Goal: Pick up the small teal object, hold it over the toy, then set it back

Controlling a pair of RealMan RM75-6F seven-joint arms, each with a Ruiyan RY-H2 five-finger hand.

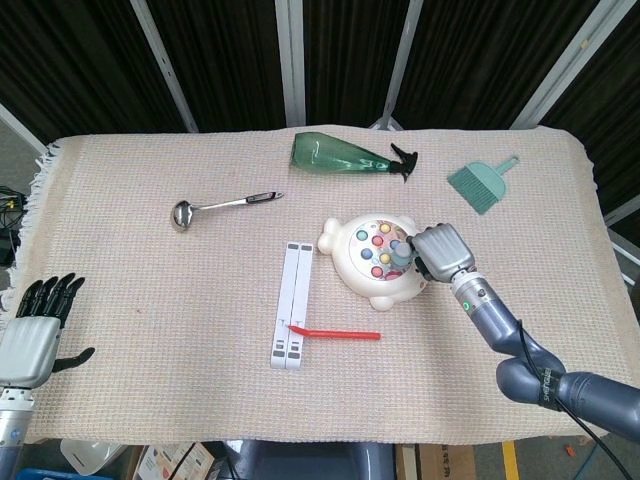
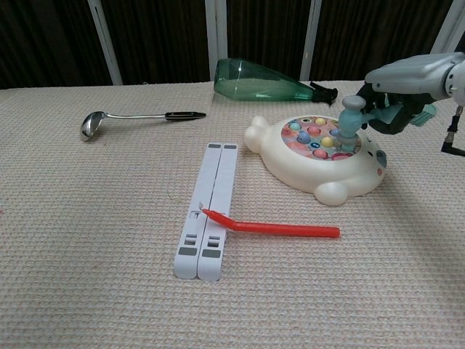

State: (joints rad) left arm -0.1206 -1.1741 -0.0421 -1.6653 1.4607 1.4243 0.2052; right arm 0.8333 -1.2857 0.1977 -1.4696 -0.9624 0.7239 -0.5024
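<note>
From the head view, my right hand (image 1: 442, 252) sits at the right edge of the toy (image 1: 377, 259), its fingers wrapped around the small teal object (image 1: 399, 252), which hangs over the toy's round tray of coloured pieces. My left hand (image 1: 33, 332) lies far to the left of the toy, at the near left corner of the woven cloth (image 1: 150, 300), fingers stretched apart and holding nothing. Just left of the toy lies a white folding stand (image 1: 291, 304), with a red stick (image 1: 335, 333) reaching from it toward the toy's near side. Beyond the toy lies a green spray bottle (image 1: 345, 155) on its side; a teal dustpan (image 1: 482, 184) is beyond and to the right of the toy, and a metal ladle (image 1: 222, 207) well to its left.

From the chest view, my right hand (image 2: 407, 86) comes in from the right, above the toy (image 2: 317, 156), gripping the teal object (image 2: 349, 118), whose lower end is right at the tray of coloured pieces; I cannot tell whether it touches them. The stand (image 2: 209, 209) and the stick (image 2: 272, 229) lie nearer than the toy, the bottle (image 2: 265, 81) behind it, the ladle (image 2: 134, 118) far to its left. My left hand does not appear here.
</note>
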